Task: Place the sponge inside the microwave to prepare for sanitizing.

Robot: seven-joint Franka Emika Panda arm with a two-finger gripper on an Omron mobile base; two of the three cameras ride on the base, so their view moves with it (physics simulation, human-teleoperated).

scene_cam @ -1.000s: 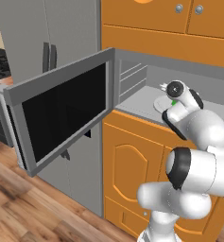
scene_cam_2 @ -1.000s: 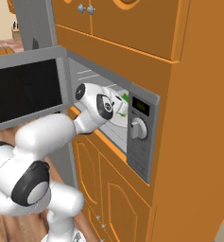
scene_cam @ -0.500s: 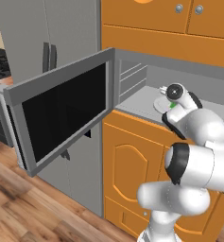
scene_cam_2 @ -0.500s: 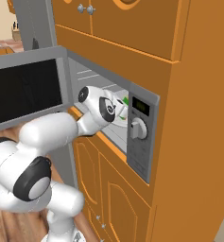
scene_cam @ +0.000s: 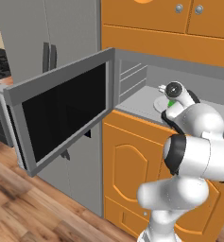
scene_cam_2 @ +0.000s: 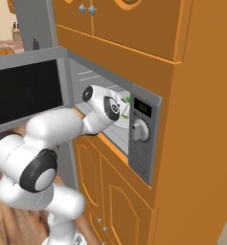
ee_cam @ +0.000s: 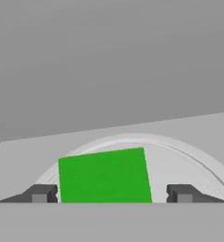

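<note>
Reaching deep into the built-in grey microwave (scene_cam: 132, 80) with its dark glass door swung wide, the white arm's two-finger gripper (ee_cam: 108, 194) now has its dark fingertips (ee_cam: 40, 194) spread apart, each clear of the small bright green rectangular sponge (ee_cam: 104, 176) between them. A second ago the jaws stood narrower, about the sponge's width; they have since opened, so the sponge looks released. It lies on the white round turntable (ee_cam: 179, 160), inside the cavity, which by my reading means the placing itself is done and what remains is drawing the arm out without dragging the sponge along.

The hand view gives the clearest account: gaps on both sides of the sponge, the turntable's curved rim behind it, the grey back wall beyond. The left base view shows only a green sliver (scene_cam: 171, 103) under the wrist and the open door (scene_cam: 61, 113), while the right base view adds the side panel with its dial knob (scene_cam_2: 139, 129) and small display, plus a hint of green (scene_cam_2: 128, 100) behind the hand.
</note>
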